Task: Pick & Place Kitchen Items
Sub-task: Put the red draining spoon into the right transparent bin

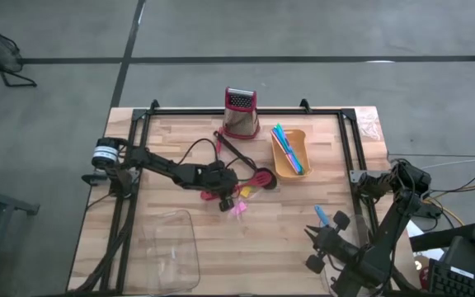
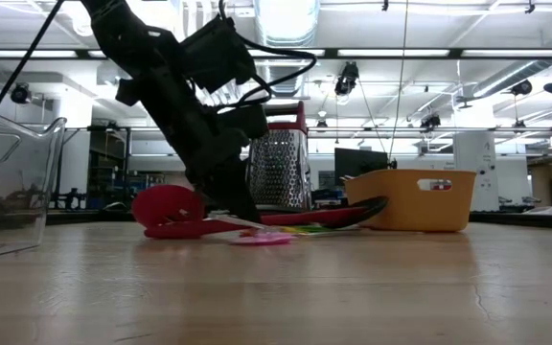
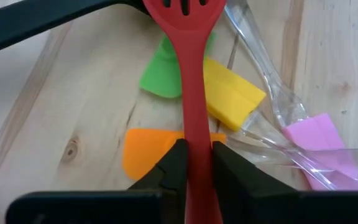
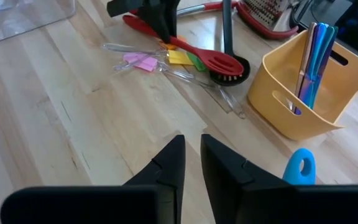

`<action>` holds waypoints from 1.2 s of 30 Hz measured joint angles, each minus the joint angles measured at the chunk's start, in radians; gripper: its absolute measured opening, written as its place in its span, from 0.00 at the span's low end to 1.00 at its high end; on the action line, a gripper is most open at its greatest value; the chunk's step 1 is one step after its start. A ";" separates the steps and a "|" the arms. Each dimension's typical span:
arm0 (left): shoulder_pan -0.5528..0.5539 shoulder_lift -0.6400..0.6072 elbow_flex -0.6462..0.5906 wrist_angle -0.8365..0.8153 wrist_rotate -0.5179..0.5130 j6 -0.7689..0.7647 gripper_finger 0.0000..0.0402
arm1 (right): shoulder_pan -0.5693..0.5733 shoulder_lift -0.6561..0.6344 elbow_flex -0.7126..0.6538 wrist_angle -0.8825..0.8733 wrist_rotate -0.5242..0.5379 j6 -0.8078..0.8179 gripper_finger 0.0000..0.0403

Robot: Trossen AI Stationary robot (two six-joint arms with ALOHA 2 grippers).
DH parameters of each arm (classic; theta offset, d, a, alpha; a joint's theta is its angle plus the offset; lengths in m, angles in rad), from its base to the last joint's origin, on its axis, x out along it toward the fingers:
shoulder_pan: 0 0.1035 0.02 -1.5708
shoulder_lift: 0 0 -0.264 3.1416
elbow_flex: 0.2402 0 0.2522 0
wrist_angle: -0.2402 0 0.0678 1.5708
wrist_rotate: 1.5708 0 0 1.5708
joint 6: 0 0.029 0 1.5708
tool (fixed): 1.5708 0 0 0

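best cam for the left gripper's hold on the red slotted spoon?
Left wrist view: left gripper fingers pinch the red slotted spoon handle. Right wrist view shows it far off, low view side-on, high view mostly hidden by the arm.

One red slotted spatula (image 3: 191,93). One black slotted ladle (image 4: 229,62). One metal grater (image 1: 241,113). One yellow bin (image 1: 297,142), several coloured sticks (image 1: 287,148) inside, count unclear. One clear tray: near-left (image 1: 171,247). One blue utensil (image 1: 322,216), right. Four small pieces: green (image 3: 157,78), yellow (image 3: 229,93), orange (image 3: 145,152), pink (image 3: 319,134).

Bright, even overhead light, ceiling strip lamps (image 2: 286,19) glaring in the low view, soft faint shadows on the table (image 1: 221,247), near fingers (image 3: 173,171) blurred in the left wrist view
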 joint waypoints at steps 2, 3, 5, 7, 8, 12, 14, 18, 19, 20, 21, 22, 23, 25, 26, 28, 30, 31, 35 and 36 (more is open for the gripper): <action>0.000 -0.001 0.000 0.000 0.005 0.015 0.13 | 0.000 0.000 0.000 0.000 0.000 0.000 0.15; 0.000 -0.002 0.000 0.000 0.006 0.018 0.13 | 0.000 0.000 0.000 0.000 0.000 0.000 0.16; -0.002 -0.006 0.000 0.000 0.009 0.021 0.13 | 0.000 0.000 0.000 0.001 0.000 0.000 0.17; -0.005 -0.009 0.003 -0.004 0.013 0.023 0.13 | 0.000 0.000 0.000 0.001 0.000 -0.003 0.18; -0.007 -0.010 0.004 -0.005 0.012 0.028 0.13 | 0.000 0.000 0.000 0.002 0.000 -0.004 0.19; -0.025 -0.012 0.015 0.000 0.013 0.056 0.13 | 0.000 0.000 0.000 0.003 0.015 -0.022 0.21; -0.035 -0.012 0.020 0.001 0.013 0.073 0.13 | 0.000 0.000 0.000 0.005 0.025 -0.035 0.23; -0.053 -0.014 0.038 0.005 0.012 0.089 0.13 | -0.003 0.000 0.000 0.036 0.027 -0.118 0.25; -0.058 -0.016 0.043 0.007 0.013 0.095 0.13 | -0.003 0.000 -0.001 0.052 0.031 -0.165 0.25; -0.061 -0.018 0.047 0.007 0.016 0.099 0.13 | -0.004 0.000 -0.004 0.074 0.041 -0.222 0.26; -0.065 -0.019 0.052 0.007 0.023 0.100 0.13 | -0.004 0.000 -0.008 0.102 0.057 -0.287 0.26; -0.068 -0.021 0.057 0.007 0.033 0.100 0.13 | -0.004 0.000 -0.013 0.130 0.072 -0.350 0.27; -0.072 -0.022 0.062 0.007 0.042 0.100 0.13 | -0.004 0.000 -0.016 0.153 0.084 -0.405 0.27; -0.080 -0.026 0.070 0.009 0.063 0.099 0.13 | -0.006 0.000 -0.020 0.194 0.104 -0.513 0.28; -0.085 -0.026 0.071 0.016 0.071 0.097 0.13 | -0.011 0.000 -0.023 0.217 0.107 -0.570 0.29; -0.093 -0.027 0.072 0.040 0.100 0.096 0.13 | -0.026 0.000 -0.030 0.259 0.109 -0.691 0.30; -0.097 -0.027 0.071 0.078 0.145 0.100 0.13 | -0.051 0.001 -0.040 0.316 0.127 -0.837 0.32; -0.097 -0.027 0.070 0.110 0.168 0.107 0.13 | -0.067 0.002 -0.046 0.349 0.130 -0.913 0.34; -0.100 -0.027 0.067 0.149 0.239 0.107 0.13 | -0.139 0.014 -0.054 0.423 0.123 -1.135 0.40; -0.101 -0.026 0.066 0.147 0.243 0.099 0.13 | -0.157 0.015 -0.051 0.420 0.118 -1.155 0.42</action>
